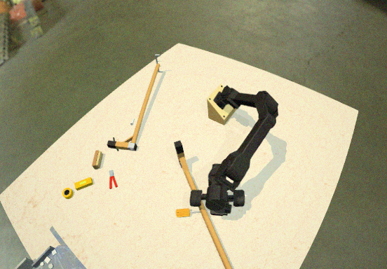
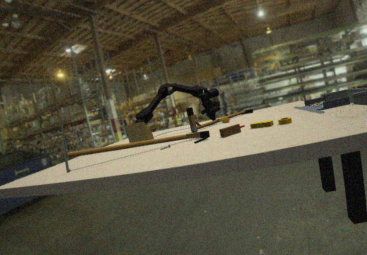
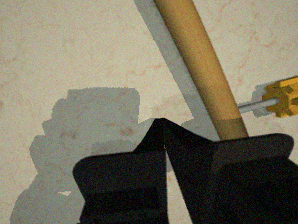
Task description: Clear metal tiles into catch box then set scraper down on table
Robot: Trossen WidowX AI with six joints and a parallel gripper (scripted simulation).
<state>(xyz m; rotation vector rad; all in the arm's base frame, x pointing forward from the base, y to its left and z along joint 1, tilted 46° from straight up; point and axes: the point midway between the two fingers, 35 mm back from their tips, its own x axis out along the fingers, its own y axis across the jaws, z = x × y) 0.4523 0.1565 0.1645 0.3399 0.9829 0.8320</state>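
The tabletop (image 1: pixel 287 203) is pale cream with faint rust-brown mottling. The long wooden scraper handle (image 1: pixel 210 224) is orange-tan with a black head (likewise the other long-handled tool (image 1: pixel 145 101)). The arm (image 1: pixel 252 140) is matte black on a tan block base (image 1: pixel 217 113). Small red-handled pliers (image 1: pixel 112 181) lie near a yellow ring (image 1: pixel 67 192) and yellow block (image 1: pixel 83 183).

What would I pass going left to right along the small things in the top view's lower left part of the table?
Yellow ring → yellow block → brown wooden block → red-handled pliers → small yellow-handled screwdriver → the arm's closed fingers, holding nothing.
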